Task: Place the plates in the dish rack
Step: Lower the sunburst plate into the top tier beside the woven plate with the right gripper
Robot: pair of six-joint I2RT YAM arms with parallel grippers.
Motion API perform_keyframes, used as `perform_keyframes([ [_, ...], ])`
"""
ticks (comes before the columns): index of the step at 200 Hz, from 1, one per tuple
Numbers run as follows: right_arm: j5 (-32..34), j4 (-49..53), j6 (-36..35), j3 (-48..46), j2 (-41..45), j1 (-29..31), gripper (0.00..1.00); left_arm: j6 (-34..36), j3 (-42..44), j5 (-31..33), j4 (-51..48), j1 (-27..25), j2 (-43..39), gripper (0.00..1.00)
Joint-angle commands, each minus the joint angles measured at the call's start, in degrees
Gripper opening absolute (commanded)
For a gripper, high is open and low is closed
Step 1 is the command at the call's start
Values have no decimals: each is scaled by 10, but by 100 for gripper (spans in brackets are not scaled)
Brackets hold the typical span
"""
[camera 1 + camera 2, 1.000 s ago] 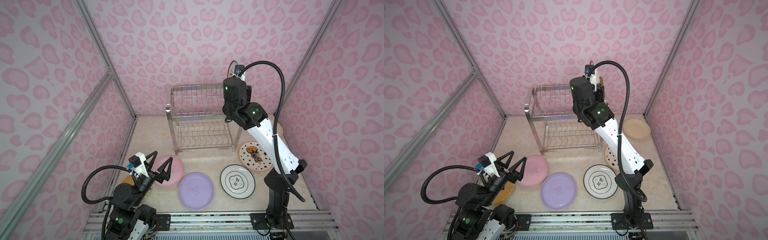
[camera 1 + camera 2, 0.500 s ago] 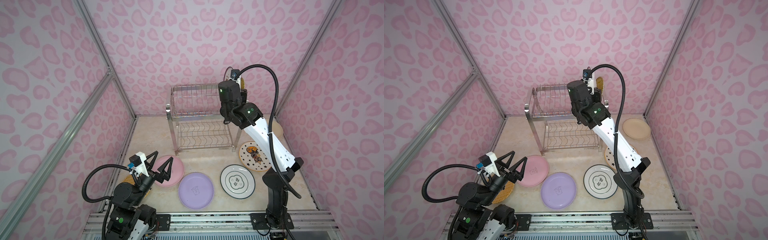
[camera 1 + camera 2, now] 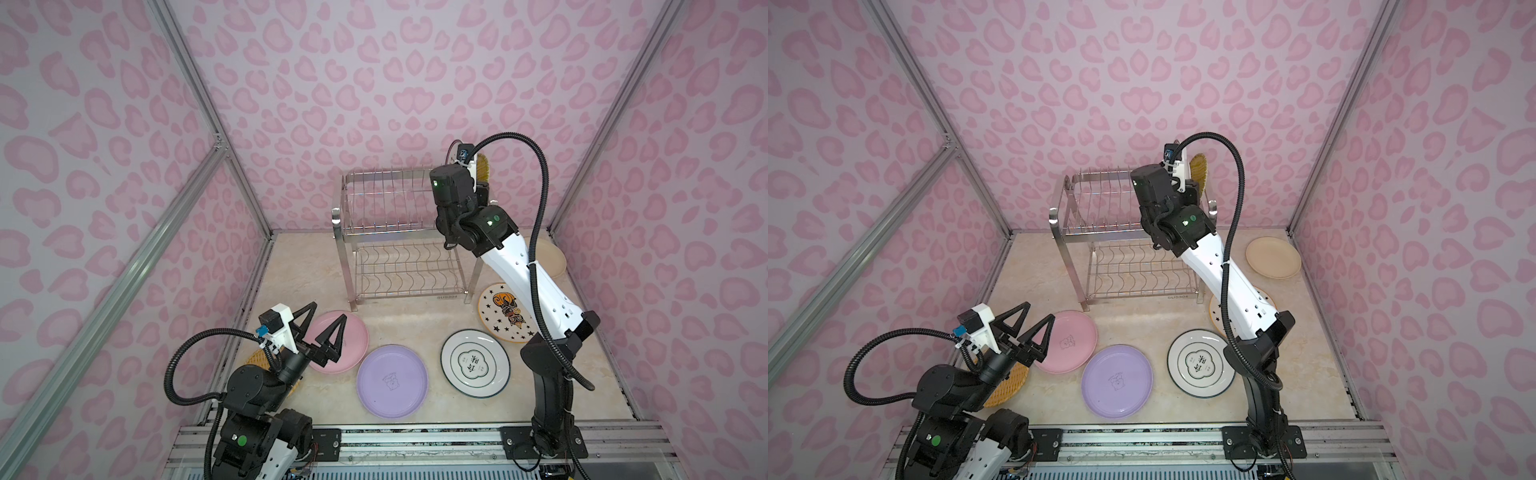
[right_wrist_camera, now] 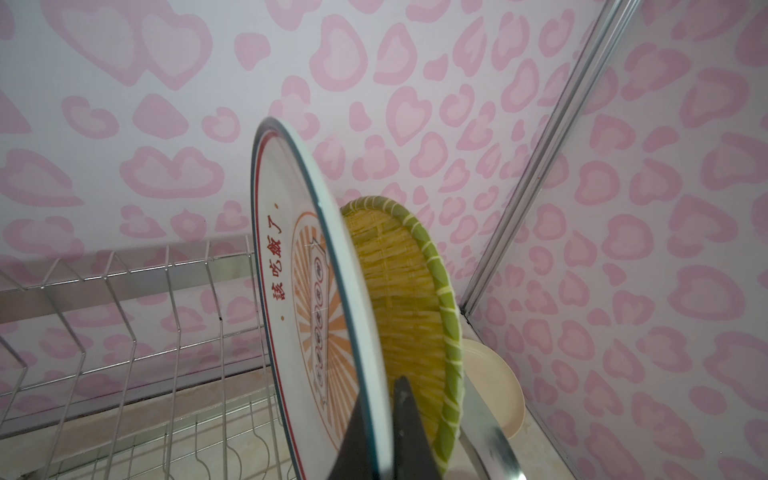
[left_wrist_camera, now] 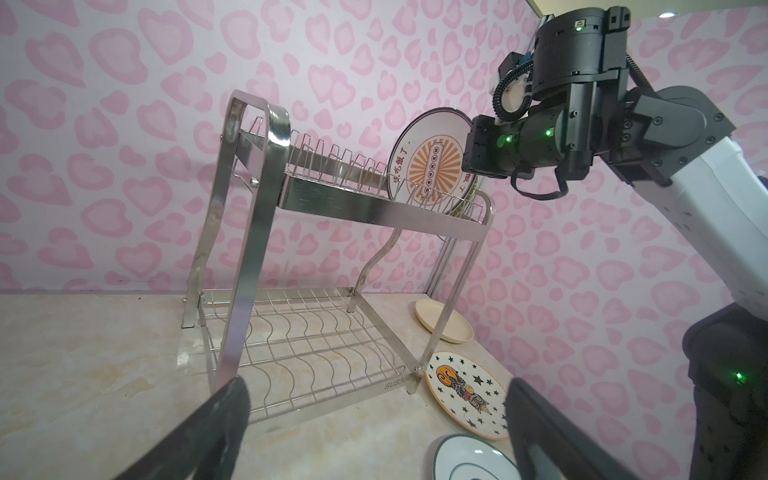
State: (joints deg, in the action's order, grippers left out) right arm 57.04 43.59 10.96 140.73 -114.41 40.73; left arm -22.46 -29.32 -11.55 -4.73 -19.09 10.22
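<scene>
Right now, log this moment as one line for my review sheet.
right gripper: shut on orange-radial plate, upright at dish rack top tier beside yellow striped plate | left gripper: open, empty, by pink plate

Legible markings noted as follows. The dish rack (image 5: 397,382) bears the stamped mark "SUS304" on its lower front rail, near the right-hand leg; it reads in full in both top views, while the left wrist view shows it without the last figure. The orange-radial white plate (image 4: 299,299) carries four red Chinese characters, 該吃飯了, along the inner rim beside the ray pattern. Its central orange tablet holds a column of small characters, too fine to read. The white plate with ring emblem (image 3: 475,365) has two dark characters at its centre, not read with certainty. The lilac plate (image 3: 392,381) and pink plate (image 3: 1065,341) each show a small central print, illegible.
</scene>
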Motion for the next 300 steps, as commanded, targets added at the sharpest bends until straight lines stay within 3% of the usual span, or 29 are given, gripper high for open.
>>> perform_keyframes([
  [1,3,0,19,1,-6,-2,0,2,-2,-7,19,2,0,97],
  [107,-20,26,51,-2,-7,-4,0,0,-1,-13,20,11,2,97],
  [169,-33,27,54,-3,-2,-4,17,-1,-3,-17,21,15,3,97],
  [246,-41,23,65,-28,21,-3,26,-3,-2,-22,23,22,7,97],
  [300,-43,14,73,-56,46,2,48,-5,-3,-24,24,26,8,97],
])
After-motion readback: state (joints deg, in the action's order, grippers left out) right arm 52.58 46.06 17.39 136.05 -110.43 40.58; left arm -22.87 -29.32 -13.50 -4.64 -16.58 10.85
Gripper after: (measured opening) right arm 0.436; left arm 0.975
